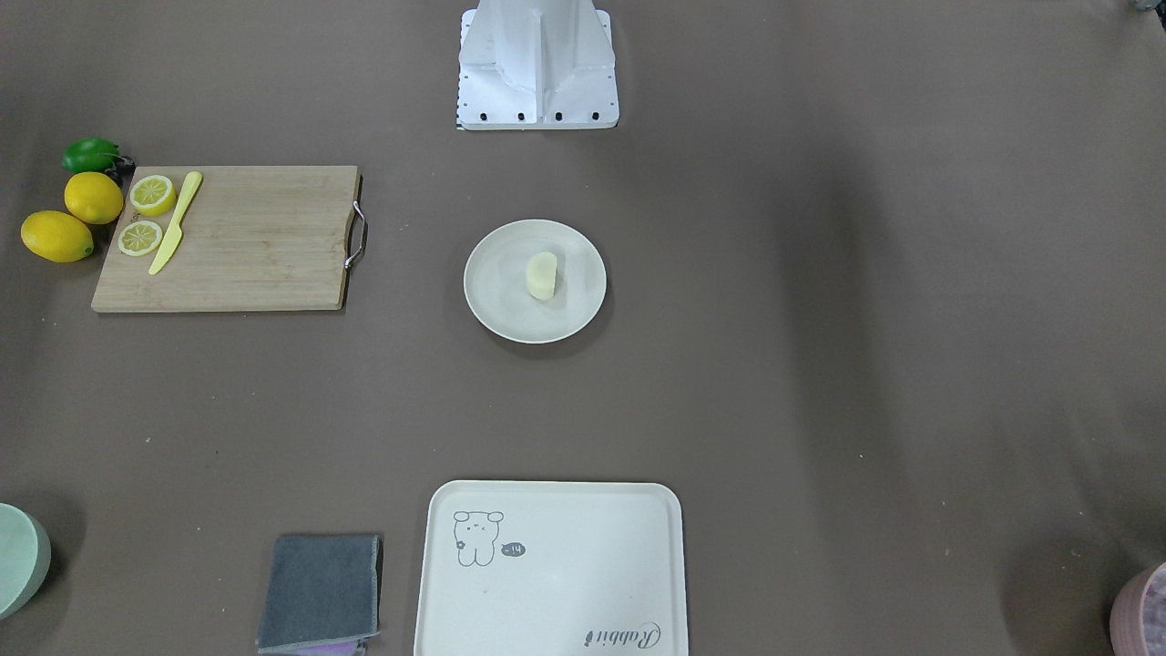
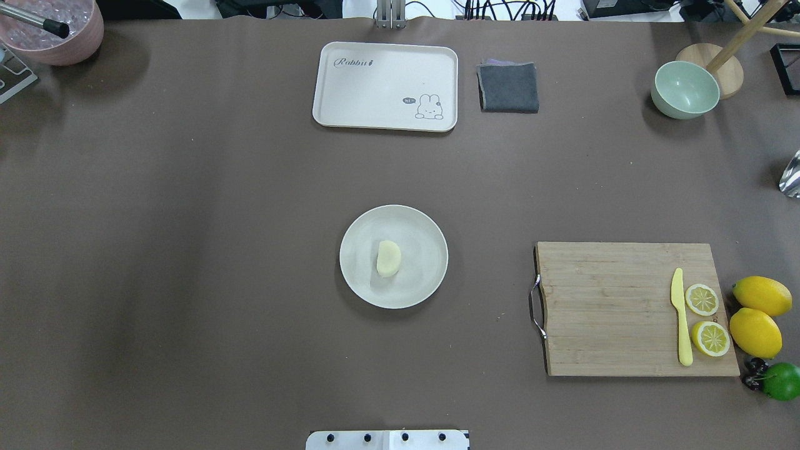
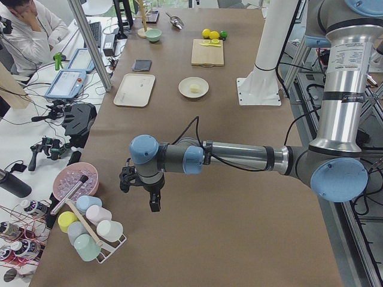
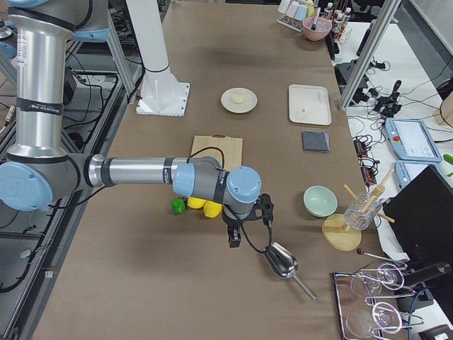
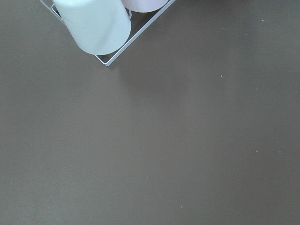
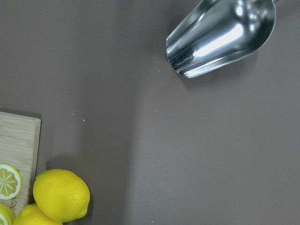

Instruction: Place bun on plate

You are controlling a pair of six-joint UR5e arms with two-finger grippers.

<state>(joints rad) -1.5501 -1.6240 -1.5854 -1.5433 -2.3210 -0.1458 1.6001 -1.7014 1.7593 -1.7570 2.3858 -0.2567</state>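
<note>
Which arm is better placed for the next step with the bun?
Neither clearly. The bun already lies on the plate in the table's middle. The left gripper hangs by the cup rack at one end, the right gripper by the metal scoop at the other.

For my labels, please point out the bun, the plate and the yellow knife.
bun (image 2: 388, 258), overhead exterior view, its top.
plate (image 2: 423, 249), overhead exterior view, bare inner surface.
yellow knife (image 2: 682, 319), overhead exterior view, its middle.

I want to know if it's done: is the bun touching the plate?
Touching. The overhead view shows the bun lying on the plate, inside its rim.
</note>
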